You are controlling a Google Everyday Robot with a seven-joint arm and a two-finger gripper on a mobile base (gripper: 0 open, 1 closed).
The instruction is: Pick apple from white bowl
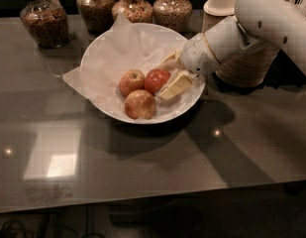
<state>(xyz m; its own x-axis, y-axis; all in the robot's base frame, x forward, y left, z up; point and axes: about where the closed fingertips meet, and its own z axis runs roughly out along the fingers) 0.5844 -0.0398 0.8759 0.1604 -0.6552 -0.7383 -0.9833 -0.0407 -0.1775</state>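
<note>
The white bowl [105, 58], wide and lined with crumpled white paper, stands on the dark table. Three apples lie in it. The apple [156, 80], glossy red, is the right one of the back pair. A paler apple [131, 82] lies to its left and another [140, 104] in front. My gripper [169, 75] reaches into the bowl from the right, low over the paper. It is closed on the red apple, with one cream finger [176, 86] at the red apple's front right and the other behind its right side. The apple is just being lifted in the bowl.
Several glass jars of grains [42, 19] stand along the back edge. A stack of tan paper bowls with white lids [241, 58] stands right behind my arm. Bare table [142, 167] stretches in front of the bowl.
</note>
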